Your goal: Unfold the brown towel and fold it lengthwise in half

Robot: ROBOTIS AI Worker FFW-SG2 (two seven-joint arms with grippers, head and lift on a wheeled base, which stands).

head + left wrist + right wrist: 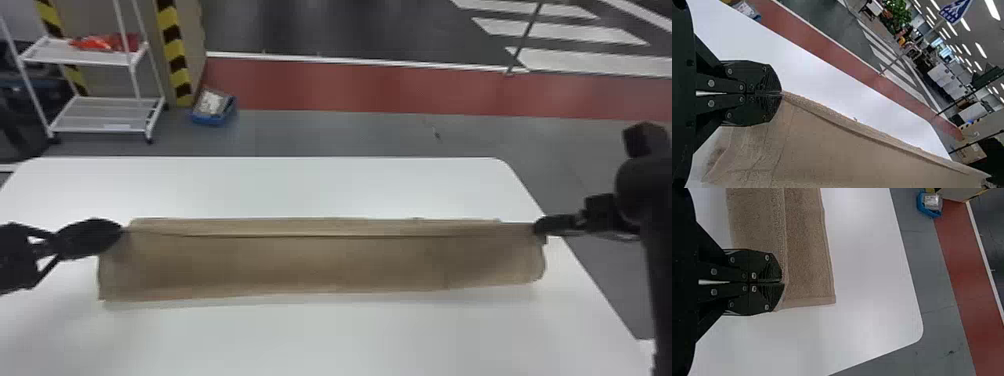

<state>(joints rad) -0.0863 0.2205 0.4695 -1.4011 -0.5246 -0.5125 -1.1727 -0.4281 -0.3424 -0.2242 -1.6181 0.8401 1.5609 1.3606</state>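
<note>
The brown towel [320, 265] stretches in a long strip across the white table, with a raised edge running along its far side. At its left end my left gripper [120, 231] is shut on a corner of that edge. My right gripper [539, 226] holds the right end of the same edge. In the left wrist view, the left gripper [781, 93] pinches the towel [836, 156], which hangs from its tips. In the right wrist view, the right gripper [782, 282] is shut on the towel's edge, beside another flat layer of towel [809, 258].
The white table [320, 187] extends beyond the towel's far side and toward the robot. Past it on the floor are a white wire rack [107, 115] and a blue bin [214, 120] at the left.
</note>
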